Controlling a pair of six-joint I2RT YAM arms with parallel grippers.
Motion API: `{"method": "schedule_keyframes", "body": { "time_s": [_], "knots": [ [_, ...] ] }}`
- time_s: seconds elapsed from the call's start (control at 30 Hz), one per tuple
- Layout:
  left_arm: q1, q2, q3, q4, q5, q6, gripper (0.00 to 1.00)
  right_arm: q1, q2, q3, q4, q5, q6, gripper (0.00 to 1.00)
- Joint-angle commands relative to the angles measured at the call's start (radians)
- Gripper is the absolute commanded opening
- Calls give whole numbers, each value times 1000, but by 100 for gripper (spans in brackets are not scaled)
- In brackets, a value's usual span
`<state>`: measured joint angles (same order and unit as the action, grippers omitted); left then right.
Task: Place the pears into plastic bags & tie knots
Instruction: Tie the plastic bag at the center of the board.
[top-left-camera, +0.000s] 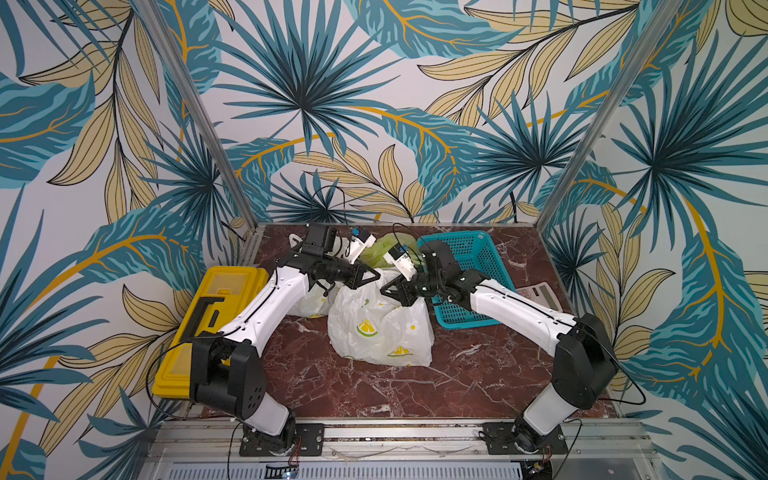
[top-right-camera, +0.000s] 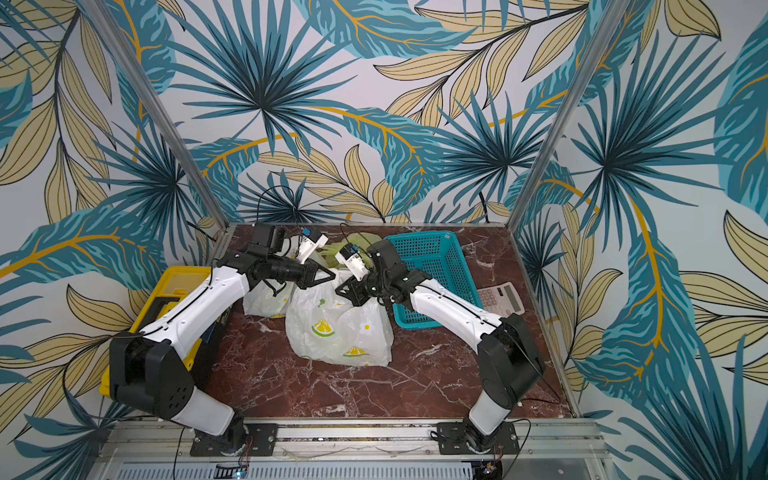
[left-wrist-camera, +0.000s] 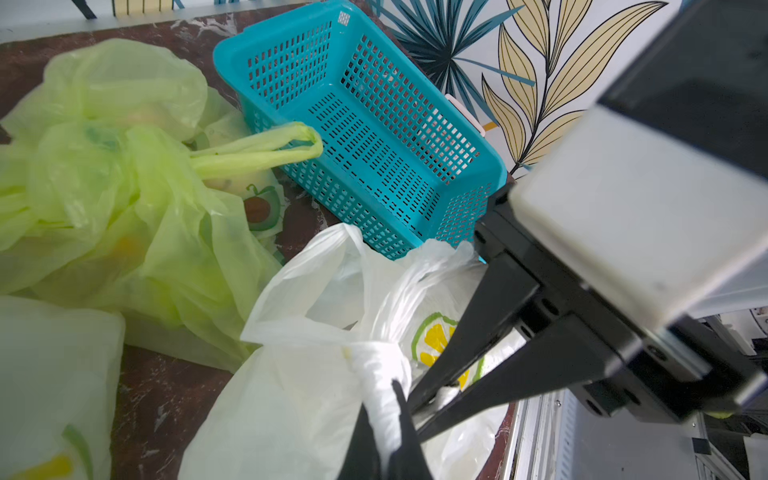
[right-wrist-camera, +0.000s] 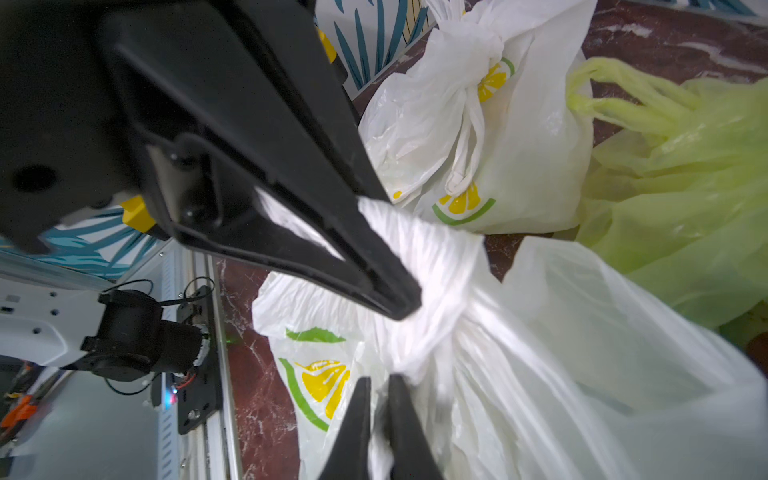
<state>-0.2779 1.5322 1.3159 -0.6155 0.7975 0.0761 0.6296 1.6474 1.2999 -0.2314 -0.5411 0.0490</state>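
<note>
1. White-shelled left arm and matching right arm: bulky black joint housings, thin black cables.
2. Black wedge-fingered left gripper and right gripper.
3. Flat black screwed base plates.

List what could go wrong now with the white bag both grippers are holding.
1. The left gripper and right gripper both pinch the bunched handles of the front white bag. Pulling them apart hard could tear the thin plastic.
2. The knot looks loose and may slip open on release.
3. The yellow-green bag sits close behind, so an arm backing away might snag its free handle loop.
</note>
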Motion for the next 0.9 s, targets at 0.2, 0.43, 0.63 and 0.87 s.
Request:
{"method": "schedule_keyframes", "body": {
  "time_s": [0.2,0.43,0.63,0.87],
  "knots": [
    [0,-114,-43,33,22,105,0,-37,-178,54,-223,89,-213,61],
    [-5,-149,-55,34,27,165,0,-37,-37,264,-489,179,-448,80],
    [-22,-145,-47,34,28,177,0,-36,55,361,-451,112,-448,83],
    [-37,-130,-43,34,9,169,0,-37,138,400,-409,-22,-383,79]
  ]
}}
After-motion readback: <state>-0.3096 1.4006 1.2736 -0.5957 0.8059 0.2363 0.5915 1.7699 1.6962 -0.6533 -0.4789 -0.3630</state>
